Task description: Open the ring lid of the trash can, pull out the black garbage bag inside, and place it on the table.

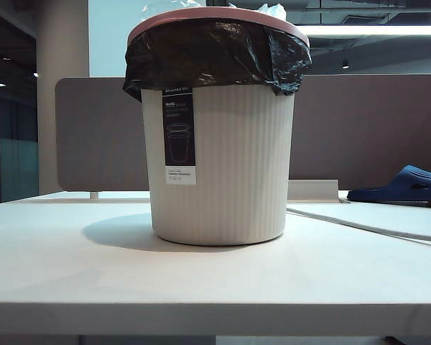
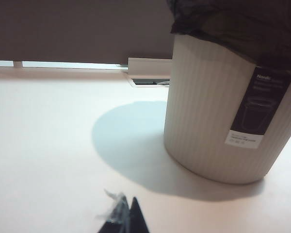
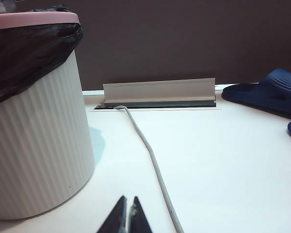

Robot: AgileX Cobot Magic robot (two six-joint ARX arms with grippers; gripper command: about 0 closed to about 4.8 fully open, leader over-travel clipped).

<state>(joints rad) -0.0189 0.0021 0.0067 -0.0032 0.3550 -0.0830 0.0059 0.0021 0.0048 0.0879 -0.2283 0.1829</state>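
Note:
The cream ribbed trash can point(image 1: 219, 165) stands upright in the middle of the white table point(image 1: 72, 280). The pink ring lid point(image 1: 215, 16) sits on its rim and clamps the black garbage bag point(image 1: 215, 54), whose edge folds down over the outside. Neither arm shows in the exterior view. My left gripper point(image 2: 126, 208) is shut, low over the table and well short of the trash can point(image 2: 223, 116); a pale shred clings to its tip. My right gripper point(image 3: 128, 204) is shut with nothing in it, well short of the trash can point(image 3: 39, 145) and to its right.
A grey cable point(image 3: 153, 165) runs across the table from a raised cable flap point(image 3: 160, 91) at the back edge. Blue slippers point(image 3: 266, 92) lie at the back right. A grey-brown partition panel point(image 1: 366, 122) stands behind the table.

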